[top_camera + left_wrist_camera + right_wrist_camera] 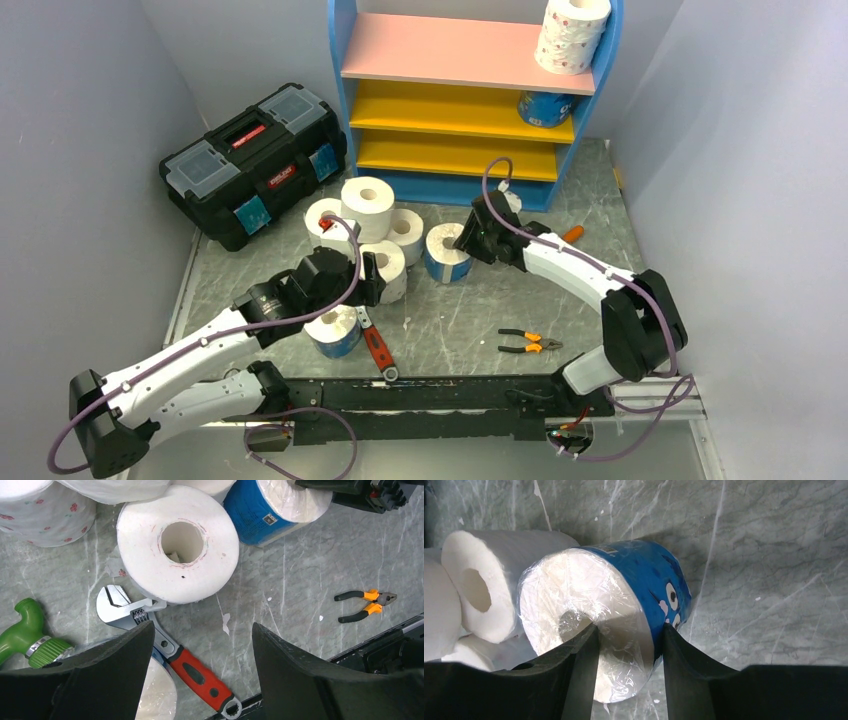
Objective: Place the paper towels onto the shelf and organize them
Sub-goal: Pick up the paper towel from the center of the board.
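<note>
Eight paper towel rolls are in sight: two on the shelf (470, 52) and six on the grey tabletop (470, 310) in front of it. On the shelf, a pink-dotted roll (572, 35) stands upright at the right end of the pink top board, and a blue-printed roll (545, 108) sits below it at the right end of the upper yellow board.

On the table, several white rolls crowd together just ahead of the shelf's foot. At the right edge of that cluster stands a blue-wrapped roll (644, 575), upright so that its film-covered end faces up. The gripper pinches the roll's wall, with one finger pushed into the core and the other pressed against the blue wrapper outside.

The left gripper (201, 627) hangs above a white roll (150, 555) that stands on end with its core facing up. Its fingers are spread wide and nothing is between them.

A red-handled adjustable wrench (162, 642) lies with its head against that roll's near side. A green tool (25, 630) with a ribbed collar pokes in from the left, though I cannot tell what it is. Orange-and-black pliers (372, 596) lie well apart to the right. A black toolbox (255, 165) sits left of the shelf.
</note>
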`<state>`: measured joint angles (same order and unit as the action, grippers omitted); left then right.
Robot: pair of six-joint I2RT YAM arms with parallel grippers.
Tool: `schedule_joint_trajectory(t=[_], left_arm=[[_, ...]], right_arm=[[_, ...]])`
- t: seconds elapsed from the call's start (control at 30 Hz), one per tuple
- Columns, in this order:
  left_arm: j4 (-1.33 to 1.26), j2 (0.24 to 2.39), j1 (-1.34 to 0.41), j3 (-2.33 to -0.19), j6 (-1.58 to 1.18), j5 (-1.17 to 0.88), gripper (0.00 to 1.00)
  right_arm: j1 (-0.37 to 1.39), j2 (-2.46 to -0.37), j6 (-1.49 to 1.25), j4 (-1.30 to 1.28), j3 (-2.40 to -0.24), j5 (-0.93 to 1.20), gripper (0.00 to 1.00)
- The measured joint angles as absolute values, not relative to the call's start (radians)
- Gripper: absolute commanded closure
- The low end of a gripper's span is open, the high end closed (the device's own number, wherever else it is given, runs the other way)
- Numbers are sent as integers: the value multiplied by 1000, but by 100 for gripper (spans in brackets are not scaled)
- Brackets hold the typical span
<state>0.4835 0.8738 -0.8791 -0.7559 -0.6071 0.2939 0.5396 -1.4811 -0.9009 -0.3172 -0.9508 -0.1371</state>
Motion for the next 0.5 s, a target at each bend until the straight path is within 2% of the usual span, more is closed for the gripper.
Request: schedule_joint_trajectory(t=[0.2,0.43,0.5], left_arm=[[484,874,-879,-756,-619,295,23],[495,874,-879,-756,-628,306,23],[496,874,-879,-756,-634,312,23]], right_arm=[[562,-1499,-924,-450,-1053,-161,89],[575,-1494,-1053,-645,-1178,-262,91],[577,-1468,-1124,-711,-1200,-297,99]])
